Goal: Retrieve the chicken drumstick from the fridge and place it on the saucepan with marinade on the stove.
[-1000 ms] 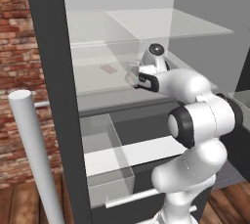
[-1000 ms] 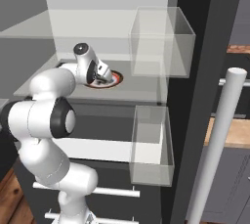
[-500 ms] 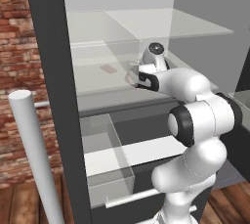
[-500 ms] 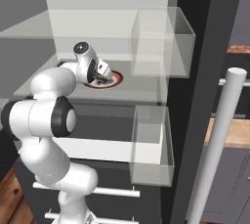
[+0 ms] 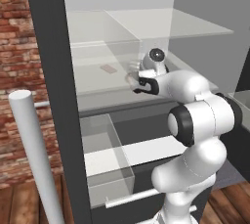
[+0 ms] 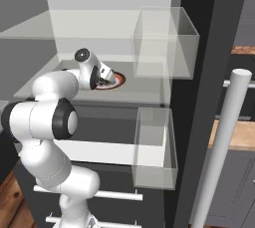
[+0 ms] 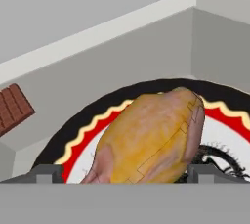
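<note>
The chicken drumstick, golden-brown and lumpy, lies on a round plate with a black rim, a red band and a white centre, low in the middle of the hand view. Its long axis runs from lower left to upper right of that frame: the narrower, paler end points down-left and the thicker end up-right.

My two fingers stand wide apart at the bottom corners, one on each side of the meat, not yet closed on it. I judge the task to be early: the fridge is open and I am lined up for the grasp, but lifting, carrying to the stove and dropping into the saucepan all remain.

A flat dark red-brown ridged piece lies at the left edge on the shelf.

In the right base view the gripper reaches over the plate on the fridge's middle shelf.
</note>
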